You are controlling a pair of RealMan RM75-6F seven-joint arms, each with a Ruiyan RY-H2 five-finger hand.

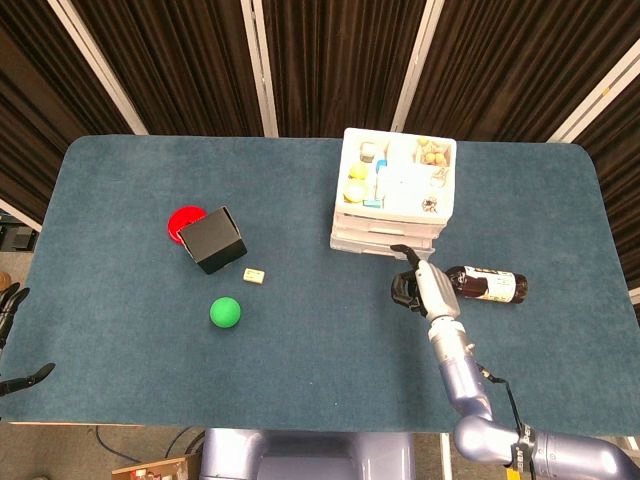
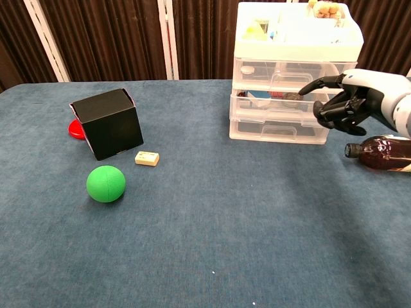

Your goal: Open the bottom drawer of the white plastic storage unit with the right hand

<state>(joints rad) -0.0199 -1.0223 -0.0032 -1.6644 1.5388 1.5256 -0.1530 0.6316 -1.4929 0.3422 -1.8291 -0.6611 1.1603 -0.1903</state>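
The white plastic storage unit stands at the back right, with three drawers stacked under an open top tray of small items. The middle drawer is pulled partly out; the others look pushed in, the bottom drawer included. My right hand hovers just right of the unit's front, level with the middle drawer. It holds nothing; one finger reaches toward the unit and the others are partly curled. In the head view the right hand sits just in front of the drawers. Parts of my left hand show at the left edge, fingers apart, empty.
A brown bottle lies on its side just right of my right hand. On the left half are a black box, a red disc behind it, a green ball and a small cream block.
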